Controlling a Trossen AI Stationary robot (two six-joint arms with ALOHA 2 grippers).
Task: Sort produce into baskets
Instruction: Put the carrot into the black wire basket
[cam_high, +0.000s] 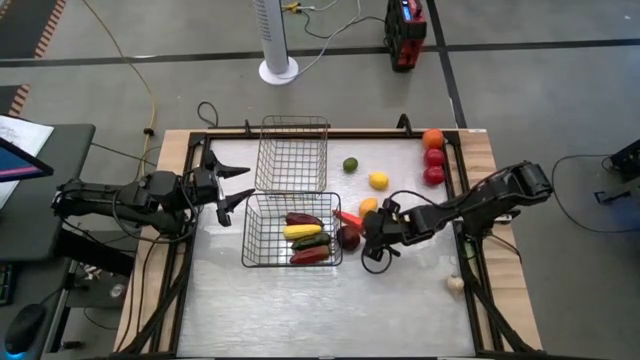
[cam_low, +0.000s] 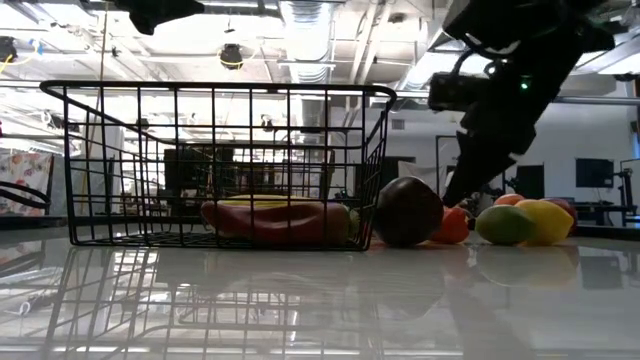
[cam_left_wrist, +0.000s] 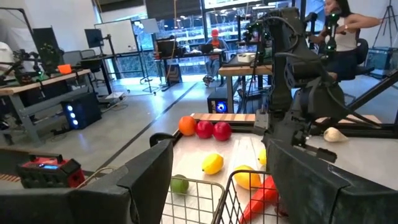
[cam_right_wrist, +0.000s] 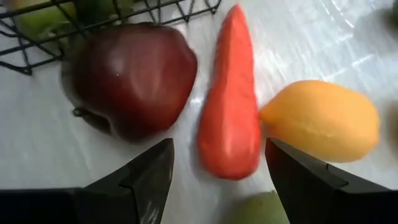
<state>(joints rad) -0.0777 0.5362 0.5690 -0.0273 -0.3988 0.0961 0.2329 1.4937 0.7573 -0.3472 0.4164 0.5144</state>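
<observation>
The darker wire basket (cam_high: 262, 232) holds long dark red, yellow, green and red pieces (cam_high: 305, 238). The silvery basket (cam_high: 292, 150) stands behind it. My right gripper (cam_high: 364, 230) is open just right of the dark basket. Its fingers stand on either side of the blunt end of an orange-red carrot (cam_right_wrist: 229, 112) that lies on the table, without touching it. A dark purple round fruit (cam_right_wrist: 130, 78) and a yellow-orange fruit (cam_right_wrist: 320, 118) lie on either side of the carrot. My left gripper (cam_high: 245, 182) is open and empty, raised at the baskets' left side.
A green lime (cam_high: 350, 165) and a yellow lemon (cam_high: 378, 180) lie right of the silvery basket, an orange (cam_high: 432, 138) and two red round fruits (cam_high: 434, 166) on the far right of the table. A green piece (cam_right_wrist: 267, 208) lies under my right gripper. A whitish piece (cam_high: 456, 283) lies by the table's right rail.
</observation>
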